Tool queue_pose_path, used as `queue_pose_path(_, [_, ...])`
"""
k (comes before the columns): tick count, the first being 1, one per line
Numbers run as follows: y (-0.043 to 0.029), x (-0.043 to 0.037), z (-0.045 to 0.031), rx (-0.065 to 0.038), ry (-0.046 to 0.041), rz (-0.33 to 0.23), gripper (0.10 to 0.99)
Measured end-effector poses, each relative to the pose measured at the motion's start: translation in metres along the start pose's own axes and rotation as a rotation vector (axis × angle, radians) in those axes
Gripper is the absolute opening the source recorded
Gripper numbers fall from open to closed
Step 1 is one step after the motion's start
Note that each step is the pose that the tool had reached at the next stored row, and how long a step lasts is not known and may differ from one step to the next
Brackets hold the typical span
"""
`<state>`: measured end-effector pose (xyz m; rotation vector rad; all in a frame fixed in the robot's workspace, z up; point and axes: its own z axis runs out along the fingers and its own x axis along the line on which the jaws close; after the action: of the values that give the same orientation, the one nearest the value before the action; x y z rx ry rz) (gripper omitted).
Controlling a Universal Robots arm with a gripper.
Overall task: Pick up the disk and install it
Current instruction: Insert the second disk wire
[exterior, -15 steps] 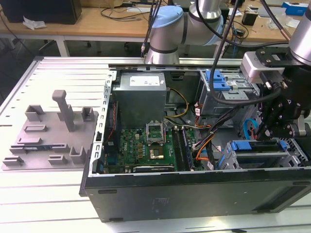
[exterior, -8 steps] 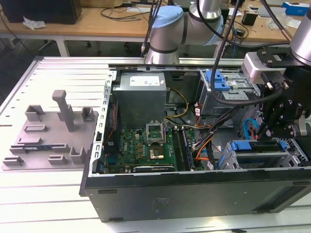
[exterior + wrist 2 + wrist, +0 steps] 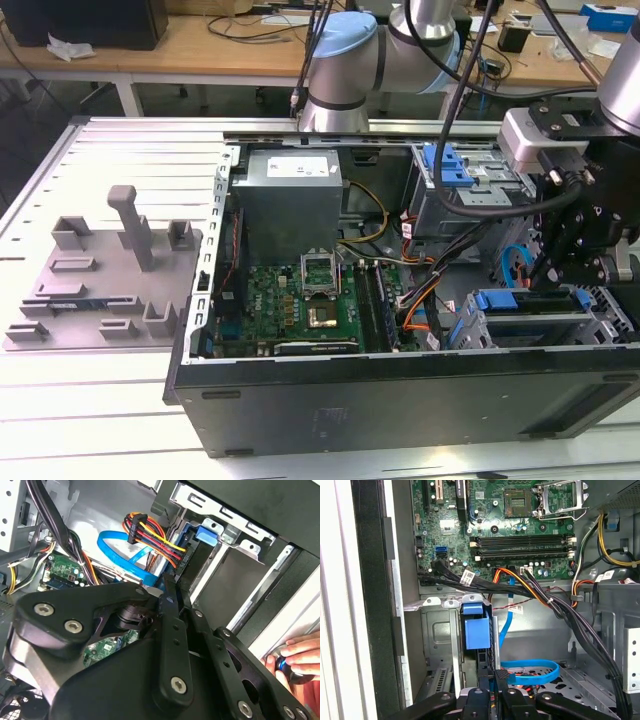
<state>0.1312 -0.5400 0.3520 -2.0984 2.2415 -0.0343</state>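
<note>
Insertion step, we judge: gripper (image 3: 499, 676), fingers pressed together, just beside disk (image 3: 475, 635) in drive cage (image 3: 437, 630); seating needs straight push.

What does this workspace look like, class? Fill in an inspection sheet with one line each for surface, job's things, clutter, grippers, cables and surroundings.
Surface: a white slatted table carries an open computer case.
Job's things: the disk, with its blue rail, sits in the drive cage at the exterior view's lower right. How far in it is cannot be told.
Clutter: a grey fixture plate lies beside the case.
Grippers: the gripper hangs just above the drive cage.
Cables: a blue flat cable loops close to the gripper, near an orange and red wire bundle.
Surroundings: a hand is beside the case. Wooden benches stand behind.
</note>
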Motion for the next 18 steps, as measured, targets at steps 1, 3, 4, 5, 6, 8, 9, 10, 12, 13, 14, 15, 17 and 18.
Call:
queue_pose_path(1, [0.0, 0.0, 0.0001, 0.0, -0.0001, 0.0, 0.161])
queue_pose_path(3, [0.0, 0.0005, 0.0, 0.0, 0.0, 0.0, 0.161])
queue_pose_path(4, [-0.0001, 0.0006, 0.0, 0.0, 0.0, 0.0, 0.161])
queue_pose_path(5, [-0.0002, 0.001, 0.0, 0.0, 0.0, 0.0, 0.161])
queue_pose_path(6, [-0.0002, 0.0013, 0.0, 0.0, 0.0, 0.0, 0.161])
queue_pose_path(8, [-0.0004, 0.0017, 0.0001, 0.0, 0.0, 0.0, 0.161])
queue_pose_path(9, [-0.0005, 0.0018, 0.0002, 0.0, -0.0001, 0.0, 0.161])
queue_pose_path(10, [-0.0007, 0.0018, 0.0002, 0.0, -0.0001, 0.0, 0.161])
queue_pose_path(12, [-0.0011, 0.0019, 0.0003, 0.0, 0.0001, 0.0, 0.161])
queue_pose_path(13, [-0.0013, 0.0019, 0.0004, 0.0, 0.0001, 0.0, 0.161])
queue_pose_path(14, [-0.0014, 0.0019, 0.0004, 0.0, 0.0002, 0.0, 0.161])
queue_pose_path(15, [-0.0015, 0.0019, 0.0006, 0.0, 0.0002, 0.0, 0.161])
queue_pose_path(17, [-0.0016, 0.0019, 0.001, 0.0, 0.0, 0.0, 0.161])
queue_pose_path(18, [-0.0017, 0.0019, 0.0012, 0.0, 0.0, 0.0, 0.161])
